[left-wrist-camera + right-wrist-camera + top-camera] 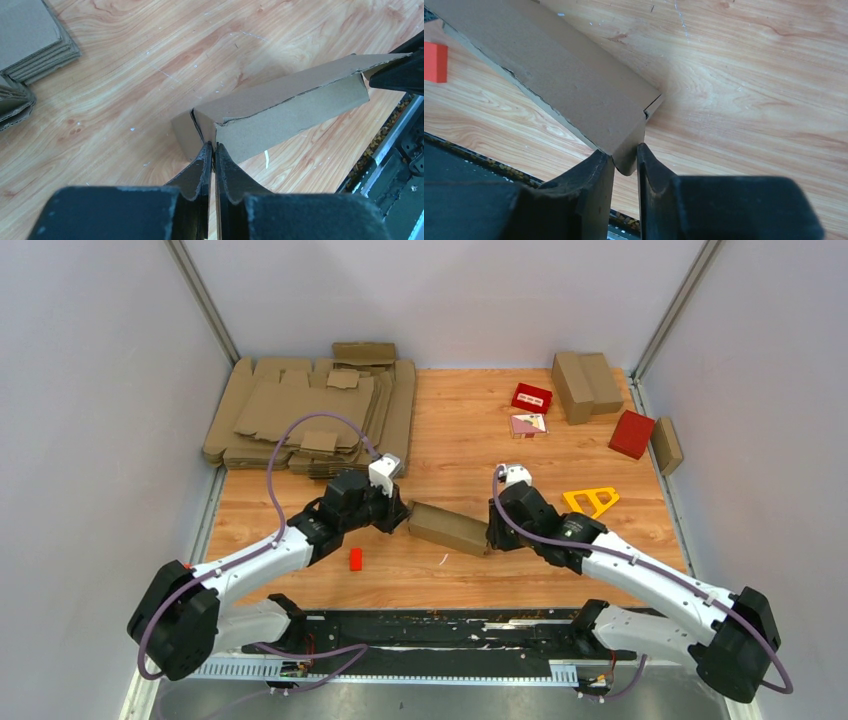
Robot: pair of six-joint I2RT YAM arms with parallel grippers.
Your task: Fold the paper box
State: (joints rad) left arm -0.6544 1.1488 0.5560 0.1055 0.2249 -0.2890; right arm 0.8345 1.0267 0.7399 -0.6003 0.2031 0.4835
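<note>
1. Starting nearest the bases, a red block (pixel 355 558) lies on the table (pixel 450 440) at about 7 o'clock, just beside the left arm; steer clear of it
2. At mid-table the box (pixel 447 528) rests as a near-closed cuboid, long axis roughly 10 to 4 o'clock, with a gripper at each end
3. Left gripper (pixel 400 515) has its fingers (pixel 197 172) all but together, seemingly nipping a thin wall at the 10 o'clock end; right gripper (pixel 490 530) is still partly open, closing on the end flap at 4 o'clock
4. Step, as I judge it: seating the last end flaps. Press both ends evenly along the axis, hold the box flat on the wood, and let go one side at a time so the seams do not spring
5. Farther off: yellow frame (pixel 590 501) at 3 o'clock, blanks (pixel 300 410) at 11, red boxes (pixel 632 433) and folded boxes (pixel 585 385) at 1
</note>
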